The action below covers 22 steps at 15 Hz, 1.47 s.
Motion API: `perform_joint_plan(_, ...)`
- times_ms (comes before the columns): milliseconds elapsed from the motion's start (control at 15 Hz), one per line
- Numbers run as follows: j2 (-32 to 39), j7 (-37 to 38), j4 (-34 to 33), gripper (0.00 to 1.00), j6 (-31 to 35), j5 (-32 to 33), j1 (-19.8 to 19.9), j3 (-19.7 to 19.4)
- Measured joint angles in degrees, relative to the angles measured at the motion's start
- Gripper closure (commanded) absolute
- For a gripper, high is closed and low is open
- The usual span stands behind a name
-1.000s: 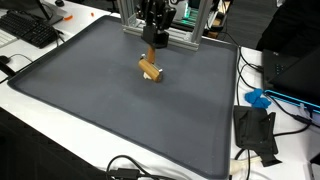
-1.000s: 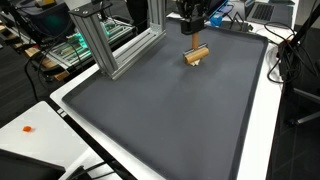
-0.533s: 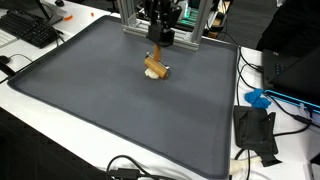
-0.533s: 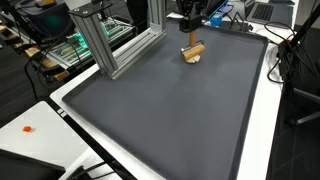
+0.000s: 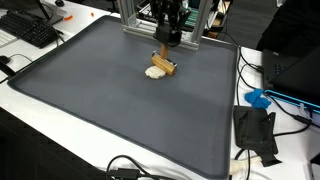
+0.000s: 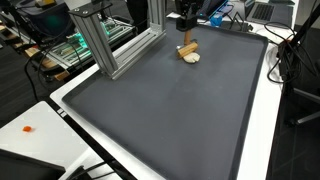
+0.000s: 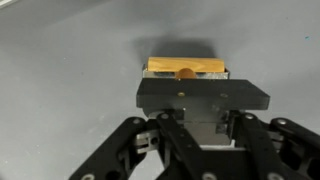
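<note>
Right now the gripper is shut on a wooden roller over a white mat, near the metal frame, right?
Not quite: the mat is dark grey, not white, as both exterior views show. The gripper is indeed shut on the wooden roller, near the metal frame.

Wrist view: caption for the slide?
Black Robotiq gripper shut on a tan wooden roller over the grey mat.

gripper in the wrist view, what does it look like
The gripper is matte black: a flat rectangular bar in front, angular hinged links fanning out behind on both sides, a paler metal part between them. In an exterior view it is just a small dark shape. No markings or cables can be made out.
</note>
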State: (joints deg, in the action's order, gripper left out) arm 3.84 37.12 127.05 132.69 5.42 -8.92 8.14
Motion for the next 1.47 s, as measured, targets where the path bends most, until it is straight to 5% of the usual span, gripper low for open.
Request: perform_joint_plan(1467,1.67,15.84,0.56,0.78,10.19,17.41,-0.95,-0.99)
